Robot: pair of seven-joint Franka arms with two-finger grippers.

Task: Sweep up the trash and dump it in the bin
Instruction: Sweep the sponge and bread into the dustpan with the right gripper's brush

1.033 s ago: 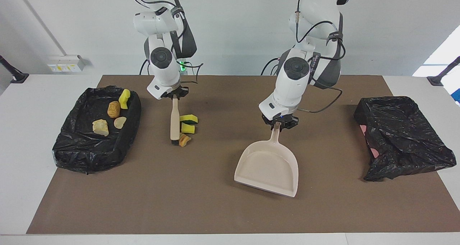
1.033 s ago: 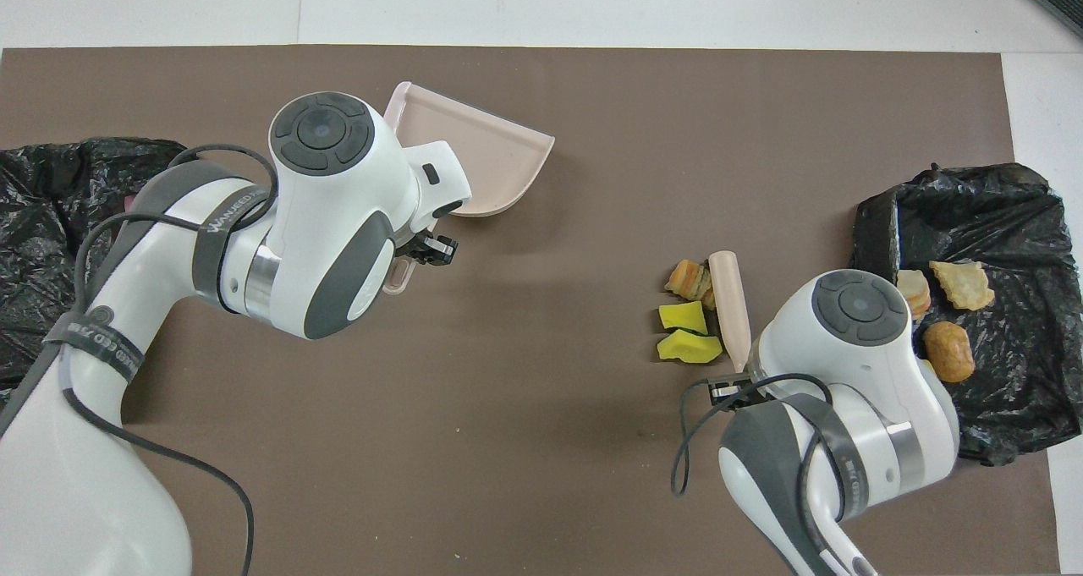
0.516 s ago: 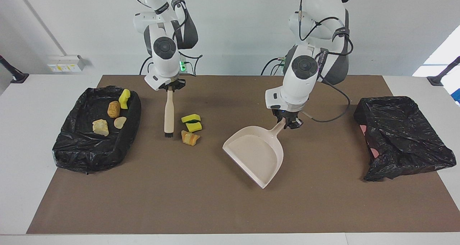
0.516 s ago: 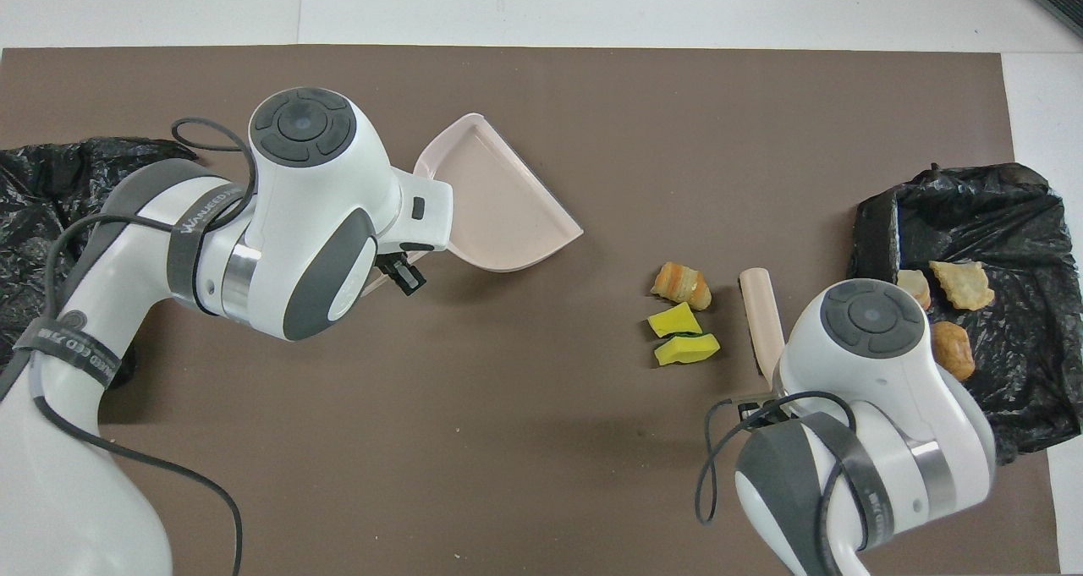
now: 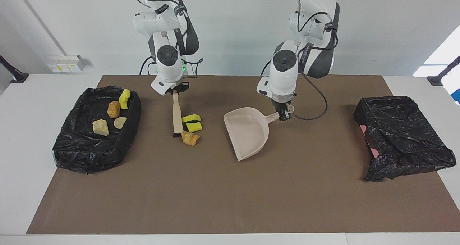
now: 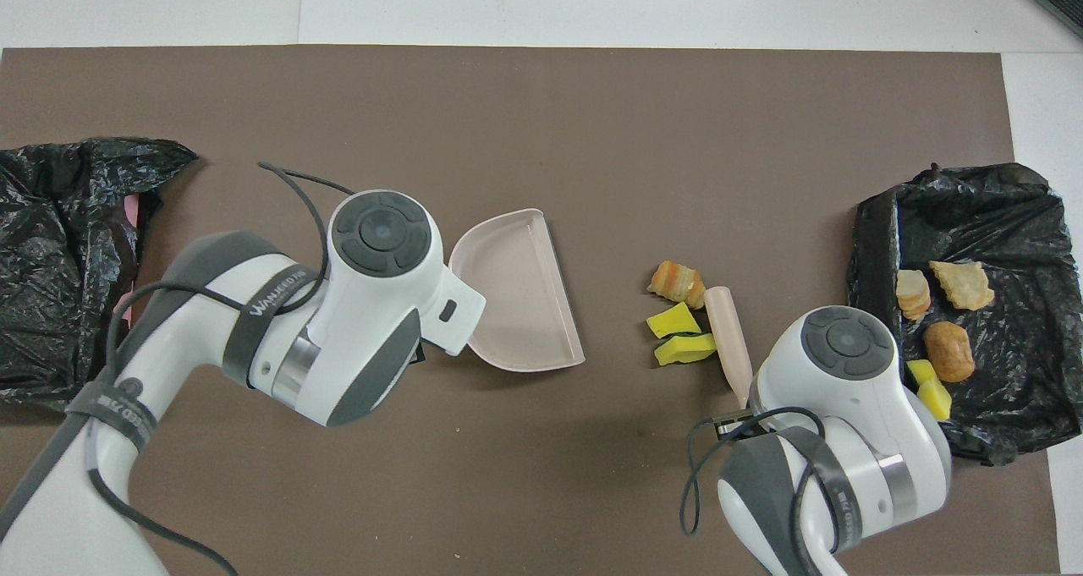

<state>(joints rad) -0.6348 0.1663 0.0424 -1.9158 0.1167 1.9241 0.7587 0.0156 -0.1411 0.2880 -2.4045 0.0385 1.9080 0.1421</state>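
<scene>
Clamping the brush by its handle tip, my right claw hangs over the brown mat; the bristles touch the mat just beside three loose trash scraps. My left claw is shut on the dustpan handle, the pan's mouth turned toward those scraps, a gap between. Four more scraps lie in the black-lined bin at the right arm's end of the tabletop. A crumpled black bag sits at the left arm's end.
</scene>
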